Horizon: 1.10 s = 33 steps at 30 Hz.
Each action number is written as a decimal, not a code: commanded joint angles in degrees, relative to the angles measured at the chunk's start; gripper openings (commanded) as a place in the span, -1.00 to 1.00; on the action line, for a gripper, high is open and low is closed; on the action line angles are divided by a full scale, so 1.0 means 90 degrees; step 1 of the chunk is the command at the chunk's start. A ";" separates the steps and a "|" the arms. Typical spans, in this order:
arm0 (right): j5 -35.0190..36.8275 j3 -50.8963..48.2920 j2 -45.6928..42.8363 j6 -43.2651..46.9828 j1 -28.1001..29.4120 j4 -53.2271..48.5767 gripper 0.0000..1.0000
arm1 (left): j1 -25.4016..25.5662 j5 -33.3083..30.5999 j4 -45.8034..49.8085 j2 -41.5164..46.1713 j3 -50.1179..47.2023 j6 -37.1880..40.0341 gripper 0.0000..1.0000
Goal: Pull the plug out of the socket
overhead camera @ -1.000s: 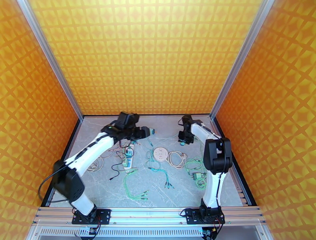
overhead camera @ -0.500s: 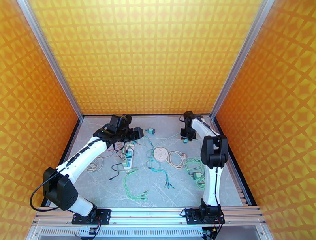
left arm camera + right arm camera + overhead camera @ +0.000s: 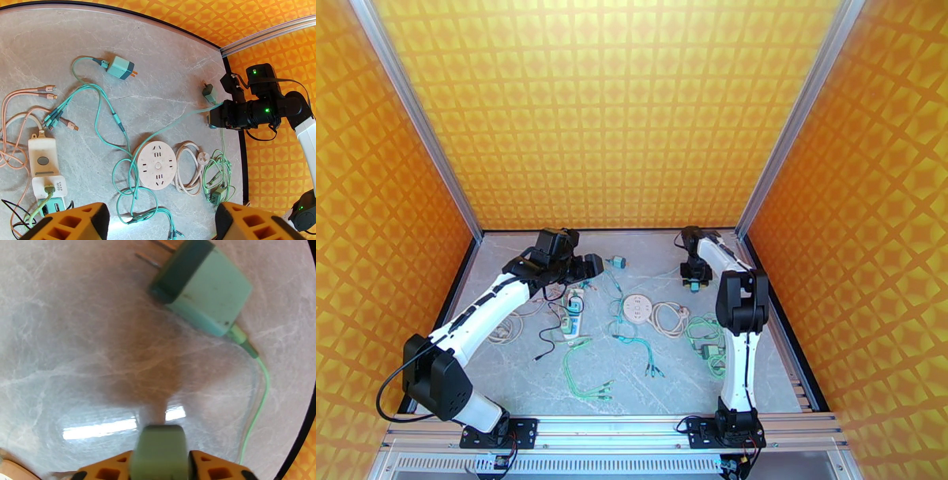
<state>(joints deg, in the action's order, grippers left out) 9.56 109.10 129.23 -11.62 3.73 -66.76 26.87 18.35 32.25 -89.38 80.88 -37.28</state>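
**Top external view.** Counter [image 3: 679, 395]: grey slab with marble veining, set between orange diamond-patterned walls. Left pincer [image 3: 592, 266]: left of centre, above the upper end of a white power strip [image 3: 573, 312]. Right pincer [image 3: 694, 284]: right of centre, pointing down at the counter. Round socket [image 3: 637, 306]: centre of the frame, lying flat among loose teal cables.

**Left wrist view.** The left pincer's orange fingers [image 3: 67, 223] sit in the lower corners, spread wide apart. The round socket is a pale disc at lower centre, with groups of slots around a middle button. Teal cube charger [image 3: 120, 67]: upper centre, two copper-coloured pins. Two-pin plug [image 3: 208, 93]: small and dark green, right of centre, just beside the right arm's black head. White cord [image 3: 189, 173]: coiled just right of the socket. The power strip at lower left carries a white charger [image 3: 49, 183] with a green cable plugged in; its print is too small to read.

**Right wrist view.** The two-pin plug lies flat at upper right, smooth teal plastic with a dark front face and a green cable leaving its rear. Green block [image 3: 160, 453]: bottom centre, blurred, gripped between the right pincer's orange fingers [image 3: 217, 469].
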 commanded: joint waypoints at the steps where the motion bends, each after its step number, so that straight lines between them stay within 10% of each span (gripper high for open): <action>1: -0.0324 -0.0109 -0.0171 -0.0009 0.0117 0.0003 -0.05 | -0.0046 -0.0086 -0.0091 -0.0098 -0.0078 -0.0050 0.49; 9: -0.0483 -0.0596 -0.0727 -0.0259 0.0181 0.0255 0.03 | -0.0046 -0.0086 -0.0059 -0.0002 -0.0194 0.0002 0.52; 15: -0.0623 -0.1283 -0.1833 -0.0567 0.0182 0.0816 0.10 | -0.0129 -0.0154 -0.0099 0.0087 -0.0343 0.0114 1.00; 23: -0.1310 -0.3100 -0.3837 -0.1422 0.0182 0.2464 0.96 | -0.0380 -0.0495 -0.0266 0.0442 -0.0686 0.0544 0.98; 33: -0.2455 -0.5242 -0.5532 -0.2879 0.0175 0.4407 0.97 | -0.0535 -0.0779 -0.0186 0.0899 -0.1090 0.1037 0.98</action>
<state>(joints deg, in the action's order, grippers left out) -7.46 66.35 84.18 -31.53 5.28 -36.36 22.74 12.73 30.94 -82.48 72.38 -30.81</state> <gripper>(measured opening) 0.984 0.989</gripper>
